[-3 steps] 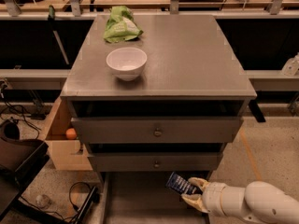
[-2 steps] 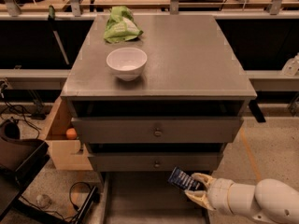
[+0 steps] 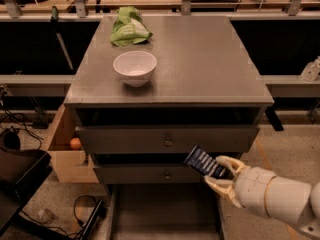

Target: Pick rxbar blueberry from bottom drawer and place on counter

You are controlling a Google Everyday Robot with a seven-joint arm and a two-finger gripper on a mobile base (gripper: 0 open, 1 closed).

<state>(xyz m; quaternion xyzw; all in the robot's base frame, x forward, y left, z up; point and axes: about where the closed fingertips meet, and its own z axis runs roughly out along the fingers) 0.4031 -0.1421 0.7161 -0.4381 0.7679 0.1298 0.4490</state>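
My gripper (image 3: 221, 172) comes in from the lower right on a white arm and is shut on the rxbar blueberry (image 3: 203, 161), a small dark navy bar with white lettering. The bar is held tilted in front of the two knobbed drawers, above the open bottom drawer (image 3: 162, 210), whose flat grey floor shows below. The grey counter (image 3: 200, 59) lies above and behind, well over the bar.
A white bowl (image 3: 134, 67) and a green snack bag (image 3: 128, 26) sit on the left part of the counter. A light wooden box (image 3: 62, 149) with an orange ball (image 3: 75, 143) stands left of the cabinet. Cables lie on the floor at lower left.
The gripper has lifted the bar straight up, from just above the bottom drawer to the level of the knobbed drawers.
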